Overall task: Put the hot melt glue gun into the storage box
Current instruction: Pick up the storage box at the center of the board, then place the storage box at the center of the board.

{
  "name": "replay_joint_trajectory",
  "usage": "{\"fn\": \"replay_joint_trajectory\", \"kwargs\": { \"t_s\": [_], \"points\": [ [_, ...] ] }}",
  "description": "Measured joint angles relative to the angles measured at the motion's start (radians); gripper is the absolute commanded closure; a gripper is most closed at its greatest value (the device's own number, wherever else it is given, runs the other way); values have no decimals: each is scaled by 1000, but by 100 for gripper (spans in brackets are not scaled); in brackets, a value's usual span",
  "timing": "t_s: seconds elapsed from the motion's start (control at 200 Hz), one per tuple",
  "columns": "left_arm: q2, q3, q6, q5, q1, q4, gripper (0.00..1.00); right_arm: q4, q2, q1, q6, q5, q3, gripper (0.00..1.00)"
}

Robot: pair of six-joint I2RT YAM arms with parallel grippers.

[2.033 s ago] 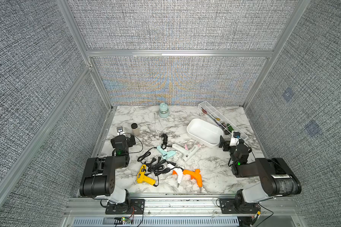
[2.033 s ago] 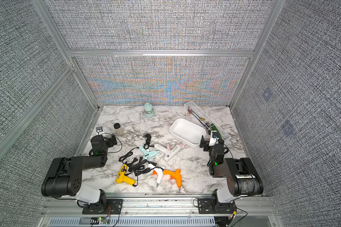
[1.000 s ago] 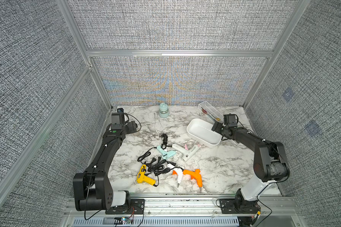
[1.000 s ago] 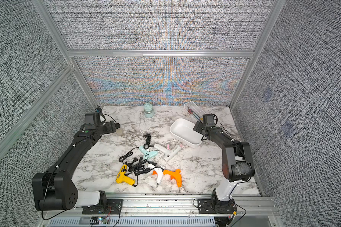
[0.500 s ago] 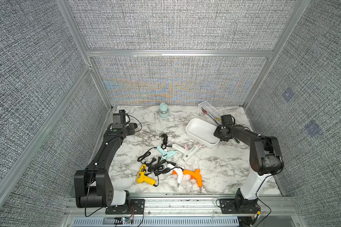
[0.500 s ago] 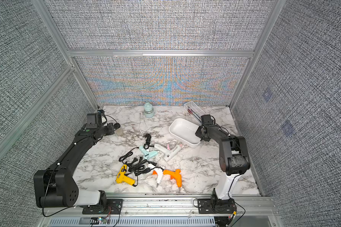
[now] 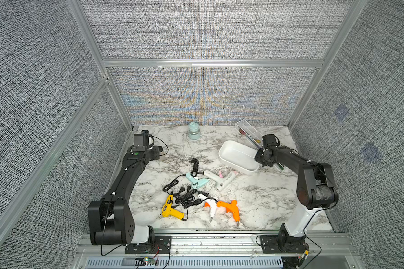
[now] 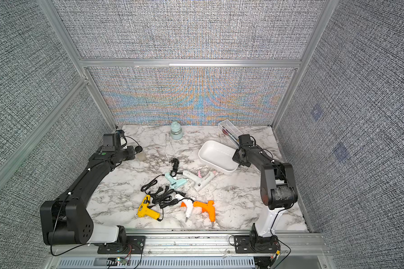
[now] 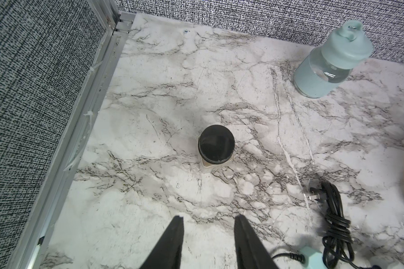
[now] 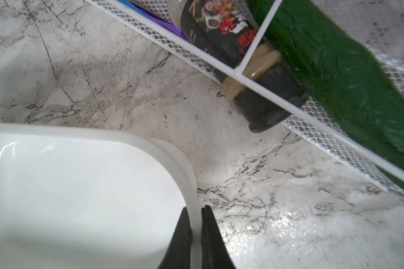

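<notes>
nothing is in the shallow white plastic storage box [image 7: 237, 156] yet: it sits empty at the far right of the marble table [image 7: 266, 205]. all five hot melt glue guns lie on the table around its centre: a mint one [image 7: 196, 182] and a white one with a pink trigger [image 7: 222, 179] just near of the box, then a yellow one [image 7: 170, 208], a white one with an orange trigger [image 7: 210, 205] and an orange one [image 7: 230, 207] nearer the front.

the right gripper [image 10: 196, 214] is pinched tight on the box's right end wall, one finger inside and one outside. the left gripper [image 9: 208, 217] hangs at the far left, part open with nothing between its jaws, pointed at a small black-lidded jar [image 9: 216, 146]. so every gun is left to pick and place.

both grippers' fingertips are hidden behind their wrists in both top views. the black cords [image 7: 187, 198] are tangled, so i cannot tell which belongs to which gun. the contents of the long clear divided tray [image 7: 247, 130] are blurred, possibly a dark bottle.
</notes>
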Motion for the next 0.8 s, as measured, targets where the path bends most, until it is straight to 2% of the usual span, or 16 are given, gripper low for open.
{"fn": "replay_joint_trajectory", "kwargs": {
  "t_s": [0.07, 0.205, 0.3, 0.541, 0.801],
  "points": [
    [-6, 0, 0, 0, -1, -2, 61, 2, 9, 6, -2, 0, 11, 100],
    [-19, 0, 1, 1, -1, -2, 61, -15, 42, 12, -17, -10, 65, 100],
    [-29, 0, 4, 1, -2, -3, 61, -50, 94, 19, -58, -23, 167, 100],
    [-58, -3, 13, 7, -2, -5, 61, -122, 300, 66, -252, -62, 539, 100],
    [-92, -15, 21, 6, -3, -23, 61, -192, 442, 121, -422, -117, 689, 100]
  ]
}}
